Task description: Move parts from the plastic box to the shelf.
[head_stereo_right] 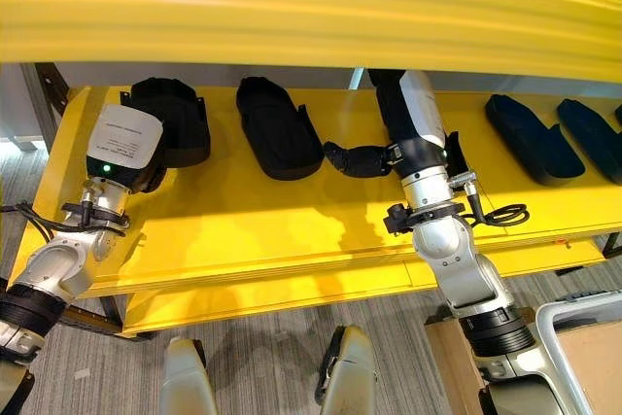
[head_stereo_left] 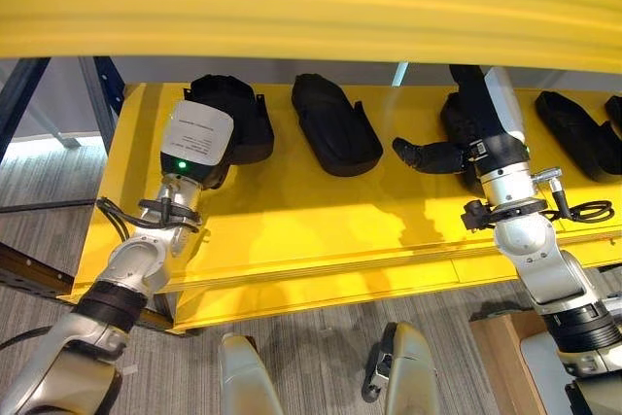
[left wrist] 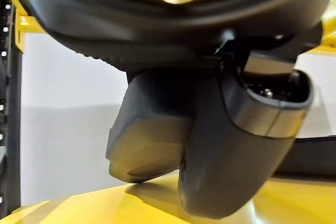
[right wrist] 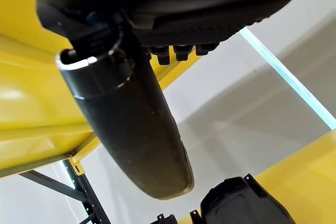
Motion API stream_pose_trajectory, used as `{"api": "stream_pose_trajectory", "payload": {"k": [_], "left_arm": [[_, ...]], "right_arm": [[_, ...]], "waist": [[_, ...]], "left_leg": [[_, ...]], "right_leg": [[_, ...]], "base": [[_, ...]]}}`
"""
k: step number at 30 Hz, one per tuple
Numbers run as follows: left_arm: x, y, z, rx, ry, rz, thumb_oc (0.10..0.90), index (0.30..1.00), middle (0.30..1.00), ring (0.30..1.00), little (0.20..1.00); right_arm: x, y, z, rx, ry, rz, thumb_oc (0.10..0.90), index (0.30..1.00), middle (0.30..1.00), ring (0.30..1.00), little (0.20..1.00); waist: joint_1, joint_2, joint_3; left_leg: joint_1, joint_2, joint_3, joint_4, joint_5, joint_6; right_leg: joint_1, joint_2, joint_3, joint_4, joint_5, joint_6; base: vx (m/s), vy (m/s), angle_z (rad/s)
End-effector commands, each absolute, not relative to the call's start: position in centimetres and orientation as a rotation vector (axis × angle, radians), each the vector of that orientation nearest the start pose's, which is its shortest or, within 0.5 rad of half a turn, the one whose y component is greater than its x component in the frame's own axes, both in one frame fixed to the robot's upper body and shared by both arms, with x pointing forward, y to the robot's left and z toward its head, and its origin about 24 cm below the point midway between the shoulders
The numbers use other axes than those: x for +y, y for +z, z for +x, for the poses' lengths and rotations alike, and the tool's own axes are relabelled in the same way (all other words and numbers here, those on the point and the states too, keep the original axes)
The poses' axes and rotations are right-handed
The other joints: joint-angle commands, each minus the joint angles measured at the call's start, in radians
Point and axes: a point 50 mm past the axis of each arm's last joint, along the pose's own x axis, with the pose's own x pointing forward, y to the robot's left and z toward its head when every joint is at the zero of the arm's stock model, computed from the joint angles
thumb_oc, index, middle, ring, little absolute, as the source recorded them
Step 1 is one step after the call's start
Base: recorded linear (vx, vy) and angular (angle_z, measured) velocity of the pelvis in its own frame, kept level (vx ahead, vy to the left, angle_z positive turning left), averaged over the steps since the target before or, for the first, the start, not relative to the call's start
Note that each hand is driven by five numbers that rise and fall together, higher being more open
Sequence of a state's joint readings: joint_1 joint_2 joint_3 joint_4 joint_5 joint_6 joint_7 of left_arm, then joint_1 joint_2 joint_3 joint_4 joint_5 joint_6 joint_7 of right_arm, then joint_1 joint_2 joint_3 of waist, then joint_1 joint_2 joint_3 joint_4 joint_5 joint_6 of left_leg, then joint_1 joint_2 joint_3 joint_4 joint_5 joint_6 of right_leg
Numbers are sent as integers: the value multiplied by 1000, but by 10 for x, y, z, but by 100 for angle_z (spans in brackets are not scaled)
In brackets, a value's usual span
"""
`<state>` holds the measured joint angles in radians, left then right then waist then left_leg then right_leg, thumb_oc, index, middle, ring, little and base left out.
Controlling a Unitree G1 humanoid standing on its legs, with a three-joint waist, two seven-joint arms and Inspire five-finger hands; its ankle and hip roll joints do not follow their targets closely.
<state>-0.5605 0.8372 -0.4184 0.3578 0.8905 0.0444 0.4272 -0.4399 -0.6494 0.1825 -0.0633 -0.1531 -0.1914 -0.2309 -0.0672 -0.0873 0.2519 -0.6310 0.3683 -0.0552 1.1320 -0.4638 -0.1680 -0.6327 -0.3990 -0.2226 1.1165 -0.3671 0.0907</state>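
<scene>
Yellow shelf (head_stereo_left: 292,211): black parts (head_stereo_left: 335,123) lie lengthwise front-to-back, prob. angled

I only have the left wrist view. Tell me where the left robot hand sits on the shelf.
Observer: The left robot hand is at the left end of the yellow shelf, at the end black part.
Operator: Now report the other hand.
Observer: The right robot hand reaches in further right on the same shelf level, over a second black part, with its thumb sticking out toward the middle part.
</scene>
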Motion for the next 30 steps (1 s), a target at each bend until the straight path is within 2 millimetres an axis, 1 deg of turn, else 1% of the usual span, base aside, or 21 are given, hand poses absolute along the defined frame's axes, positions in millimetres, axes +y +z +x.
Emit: {"api": "stream_pose_trajectory", "payload": {"k": [1,6,7,8,11,12,15,20,30], "left_arm": [[239,146,341,-384,131,1768,400,300,300,300,300],[251,140,333,-344,143,1740,400,300,300,300,300],[252,140,329,-348,145,1733,400,300,300,300,300],[257,135,324,-332,151,1725,400,300,300,300,300],[259,134,320,-329,152,1724,400,300,300,300,300],[265,132,314,-318,163,1721,400,300,300,300,300],[271,131,306,-313,179,1719,400,300,300,300,300],[274,129,295,-319,175,1709,400,300,300,300,300],[276,119,282,-302,123,1717,400,300,300,300,300]], "right_arm": [[-175,269,282,-1042,-52,-629,900,1000,1000,1000,1000],[-179,268,281,-1035,-63,-632,900,1000,1000,1000,1000],[-179,268,280,-1035,-63,-629,900,1000,1000,1000,1000],[-180,267,280,-1033,-66,-629,900,1000,1000,1000,1000],[-180,267,281,-1031,-67,-629,900,1000,1000,1000,1000],[-181,268,280,-1036,-69,-627,900,1000,1000,1000,1000],[-182,267,279,-1033,-70,-626,900,1000,1000,1000,1000],[-183,266,278,-1029,-74,-627,900,1000,1000,1000,1000],[-184,266,277,-1032,-74,-629,900,1000,1000,1000,1000]], "waist": [[-7,17,-28],[1,19,-22],[3,20,-22],[9,21,-19],[8,21,-20],[14,21,-19],[20,23,-16],[28,24,-15],[40,33,-8]], "left_leg": [[35,-3,26,-5,-36,94],[32,-2,22,-5,-36,94],[30,-3,20,-3,-36,94],[29,-4,20,-3,-35,95],[29,-5,19,-4,-35,95],[28,-4,21,-4,-36,96],[22,-7,19,2,-38,98],[17,-11,15,3,-39,98],[7,-19,13,5,-38,101]], "right_leg": [[75,31,22,-2,-112,-24],[76,30,22,-3,-113,-24],[76,30,22,-3,-114,-23],[77,28,21,-2,-115,-23],[77,28,22,-3,-115,-23],[76,27,21,-2,-117,-23],[76,25,18,0,-117,-23],[78,24,17,-2,-116,-22],[67,20,22,2,-116,-22]], "base": [[18,-10,-4],[2,-2,-1],[0,0,0],[0,0,0],[0,0,0],[0,0,0],[0,0,0],[0,0,0],[0,0,0]]}}
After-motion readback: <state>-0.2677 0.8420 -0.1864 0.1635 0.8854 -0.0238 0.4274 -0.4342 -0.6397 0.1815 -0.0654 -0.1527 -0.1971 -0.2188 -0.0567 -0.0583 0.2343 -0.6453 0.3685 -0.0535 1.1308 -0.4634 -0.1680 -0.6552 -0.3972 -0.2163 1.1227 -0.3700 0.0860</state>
